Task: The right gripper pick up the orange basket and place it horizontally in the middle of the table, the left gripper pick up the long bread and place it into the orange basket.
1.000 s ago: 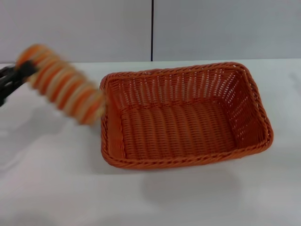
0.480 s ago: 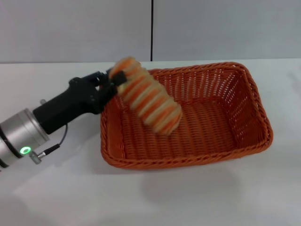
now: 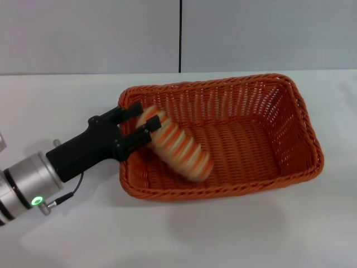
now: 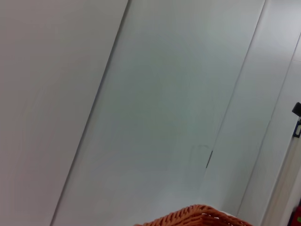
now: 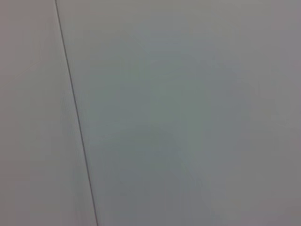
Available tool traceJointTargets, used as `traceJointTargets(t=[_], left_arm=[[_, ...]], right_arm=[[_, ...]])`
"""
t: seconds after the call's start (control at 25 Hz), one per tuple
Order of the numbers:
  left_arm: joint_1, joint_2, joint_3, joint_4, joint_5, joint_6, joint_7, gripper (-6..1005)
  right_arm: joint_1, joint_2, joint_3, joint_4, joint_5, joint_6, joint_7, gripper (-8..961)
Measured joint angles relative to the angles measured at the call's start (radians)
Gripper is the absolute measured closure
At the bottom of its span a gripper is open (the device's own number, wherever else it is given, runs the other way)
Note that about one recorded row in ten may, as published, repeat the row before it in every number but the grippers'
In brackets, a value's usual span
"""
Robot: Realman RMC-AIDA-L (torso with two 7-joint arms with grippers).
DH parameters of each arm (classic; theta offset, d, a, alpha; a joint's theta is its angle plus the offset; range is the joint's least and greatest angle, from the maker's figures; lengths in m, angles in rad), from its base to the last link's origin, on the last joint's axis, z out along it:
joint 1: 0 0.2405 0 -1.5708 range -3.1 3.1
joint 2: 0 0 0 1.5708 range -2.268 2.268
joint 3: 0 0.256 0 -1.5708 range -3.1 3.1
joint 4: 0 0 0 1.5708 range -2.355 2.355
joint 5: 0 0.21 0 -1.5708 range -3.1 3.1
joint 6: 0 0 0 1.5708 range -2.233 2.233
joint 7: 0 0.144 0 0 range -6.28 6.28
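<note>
The orange basket [image 3: 245,139] lies lengthwise across the middle of the white table [image 3: 67,95]; a bit of its braided rim [image 4: 197,216] shows in the left wrist view. My left gripper [image 3: 146,120] reaches over the basket's left rim, its two black fingers spread open. The long bread [image 3: 177,146], striped orange and cream, lies slanted inside the basket's left half. Its upper end sits between the spread fingers, and it looks blurred while the arm looks sharp. The right gripper is out of view.
A light grey wall with a dark vertical seam [image 3: 180,33] stands behind the table. The right wrist view shows only this wall [image 5: 188,117]. The silver left forearm [image 3: 28,184] crosses the table's front left.
The left gripper carried the bread from the left over the basket's rim, then lowered. Its fingers have spread, and the bread has dropped lower into the basket.
</note>
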Motion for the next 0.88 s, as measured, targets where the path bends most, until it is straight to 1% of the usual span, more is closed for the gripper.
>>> traceJointTargets(t=[0.04,0.24,0.32,0.36,0.4,0.44,0.52,0.56,0.6,0.64,0.72,0.76,0.88], left_arm=[[0.01,0.001,0.0,0.0,0.001,0.01,0.001,469],[0.035,0.003,-0.001,0.003,0.001,0.044,0.003,236],[0.053,0.004,-0.021,0.012,-0.007,0.072,0.003,219],[0.08,0.006,-0.075,0.029,-0.015,0.114,0.004,210],[0.08,0.006,-0.075,0.029,-0.015,0.114,0.004,202],[0.092,0.007,-0.104,0.039,-0.017,0.138,0.004,193],[0.126,0.009,-0.189,0.063,-0.022,0.2,0.003,176],[0.15,0.009,-0.25,0.077,-0.024,0.23,0.006,167],[0.15,0.009,-0.25,0.077,-0.024,0.23,0.006,159],[0.179,0.009,-0.308,0.087,-0.025,0.235,0.012,150],[0.188,0.009,-0.322,0.089,-0.025,0.239,0.014,150],[0.221,0.01,-0.356,0.105,-0.025,0.261,0.018,150],[0.237,0.011,-0.368,0.119,-0.026,0.271,0.018,151]], right_arm=[[0.004,0.0,0.001,0.005,0.002,-0.001,-0.003,440],[0.032,0.002,0.027,0.046,0.005,-0.001,-0.017,440],[0.036,0.002,0.03,0.054,0.006,0.0,-0.021,440],[0.041,0.002,0.032,0.068,0.006,0.0,-0.027,440],[0.041,0.002,0.032,0.068,0.006,0.0,-0.027,440],[0.044,0.001,0.032,0.076,0.008,0.0,-0.028,440],[0.047,0.002,0.034,0.088,0.013,0.0,-0.036,440],[0.053,0.003,0.035,0.104,0.017,0.001,-0.058,440],[0.053,0.003,0.035,0.104,0.017,0.001,-0.058,440],[0.062,0.003,0.038,0.127,0.019,0.002,-0.079,440],[0.067,0.003,0.041,0.14,0.023,0.002,-0.085,440],[0.075,0.004,0.046,0.169,0.035,0.002,-0.104,440],[0.086,0.004,0.047,0.206,0.045,0.002,-0.137,440]])
